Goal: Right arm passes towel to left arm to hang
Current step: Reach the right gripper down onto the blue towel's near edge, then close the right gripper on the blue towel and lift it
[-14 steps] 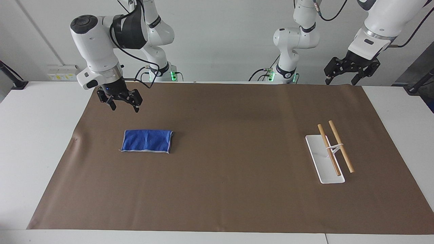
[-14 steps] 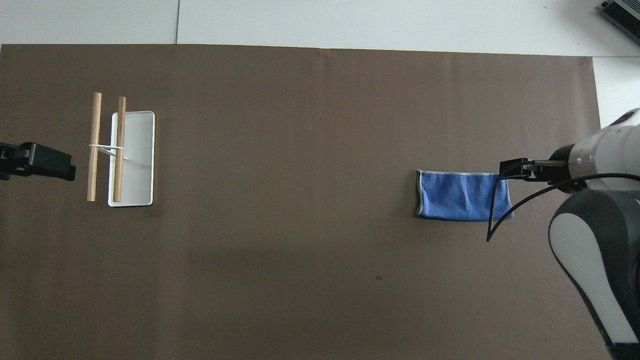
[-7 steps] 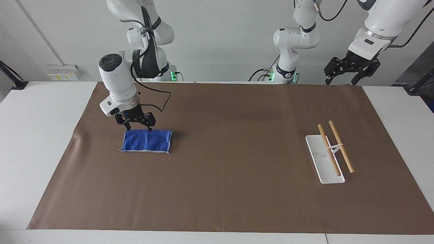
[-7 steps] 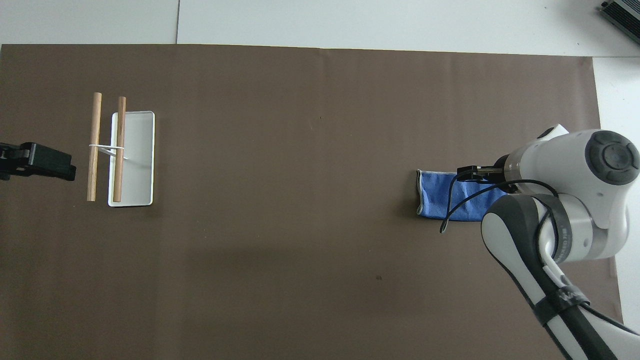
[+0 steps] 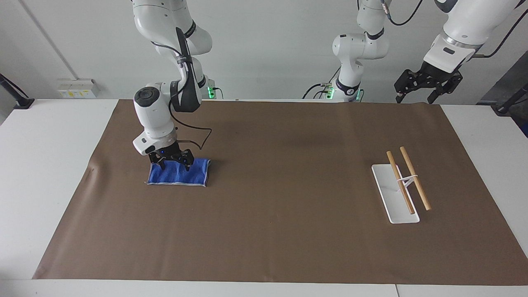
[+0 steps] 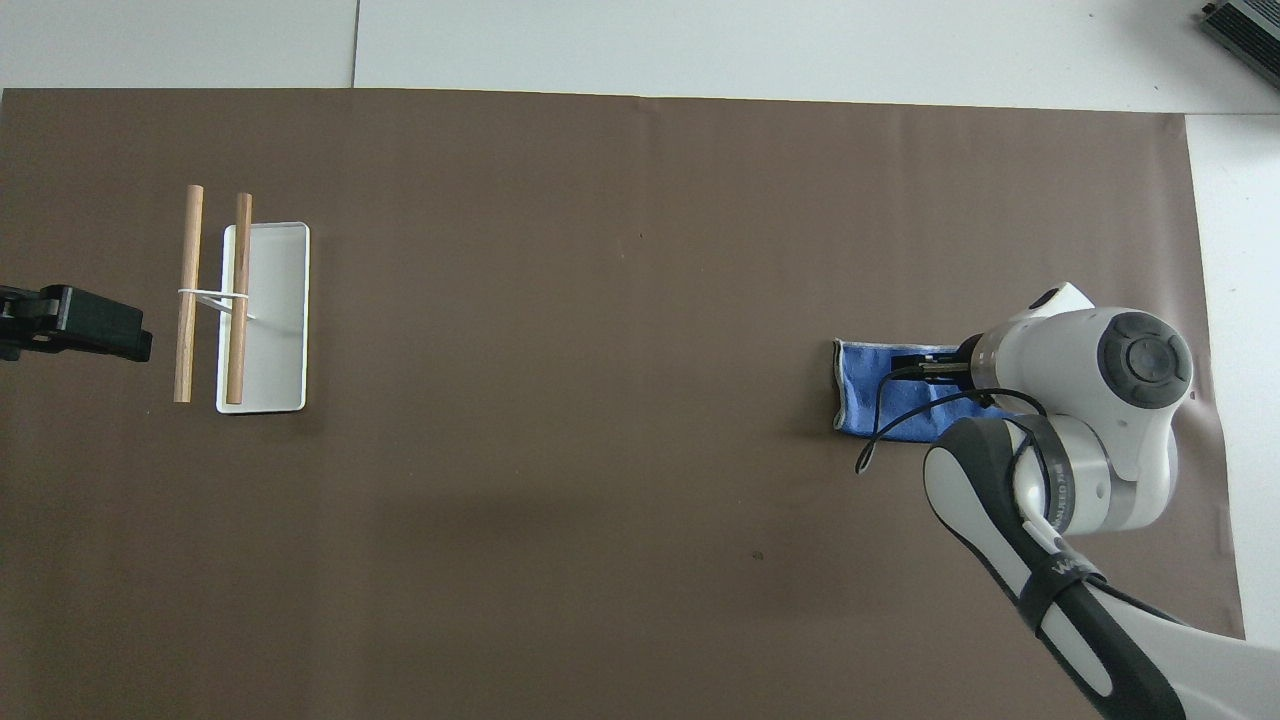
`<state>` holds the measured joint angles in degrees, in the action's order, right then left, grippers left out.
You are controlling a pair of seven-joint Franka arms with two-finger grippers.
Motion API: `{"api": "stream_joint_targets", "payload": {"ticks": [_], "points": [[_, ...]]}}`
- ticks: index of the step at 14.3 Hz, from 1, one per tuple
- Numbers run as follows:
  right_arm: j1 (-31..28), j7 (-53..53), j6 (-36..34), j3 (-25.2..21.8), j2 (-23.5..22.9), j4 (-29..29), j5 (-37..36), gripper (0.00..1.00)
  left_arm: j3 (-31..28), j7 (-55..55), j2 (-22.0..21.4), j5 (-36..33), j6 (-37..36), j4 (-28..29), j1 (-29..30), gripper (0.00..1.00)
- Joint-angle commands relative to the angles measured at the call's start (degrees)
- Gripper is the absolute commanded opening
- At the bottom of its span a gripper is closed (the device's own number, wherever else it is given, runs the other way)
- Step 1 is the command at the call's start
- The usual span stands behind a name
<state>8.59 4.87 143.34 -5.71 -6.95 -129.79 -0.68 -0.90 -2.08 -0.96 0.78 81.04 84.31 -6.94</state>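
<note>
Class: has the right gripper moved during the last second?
Yes. The right gripper has come down from above the brown mat onto the towel.

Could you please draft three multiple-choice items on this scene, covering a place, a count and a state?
1. Where does the towel lie?
A. on the white tray
B. on the brown mat, toward the right arm's end
C. across the wooden rods

2. How many wooden rods does the rack have?
A. one
B. two
C. four

3. The right gripper is
A. open, fingertips down at the towel
B. high above the rack
C. holding a rod

Answers: 1 B, the mat lies under it; 2 B, two parallel rods show; 3 A, its fingers spread over the cloth.
</note>
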Motion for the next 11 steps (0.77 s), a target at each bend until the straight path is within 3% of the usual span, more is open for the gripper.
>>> {"api": "stream_joint_targets", "payload": {"ticks": [1, 7, 8, 10, 11], "points": [[-1.2, -5.3, 3.8, 0.3, -1.6, -1.6, 0.9, 1.00, 0.1, 0.2, -1.5, -0.9, -0.4, 1.5, 0.2, 1.00], [-1.5, -6.6, 6.2, 0.5, -3.3, -2.8, 1.3, 1.00, 0.0, 0.2, -1.4, -0.9, -0.4, 1.5, 0.1, 1.00], [-1.4, -6.6, 6.2, 0.5, -3.3, -2.8, 1.6, 0.79, 0.0, 0.2, -1.5, -0.8, -0.4, 1.5, 0.2, 1.00], [-1.4, -6.4, 5.9, 0.5, -3.2, -2.8, 1.7, 0.17, 0.0, 0.1, -1.5, -0.9, -0.4, 1.5, 0.2, 1.00], [-1.2, -6.2, 5.5, 0.5, -3.2, -2.6, 2.4, 0.00, 0.0, 0.1, -1.5, -0.9, -0.4, 1.5, 0.1, 1.00]]}}
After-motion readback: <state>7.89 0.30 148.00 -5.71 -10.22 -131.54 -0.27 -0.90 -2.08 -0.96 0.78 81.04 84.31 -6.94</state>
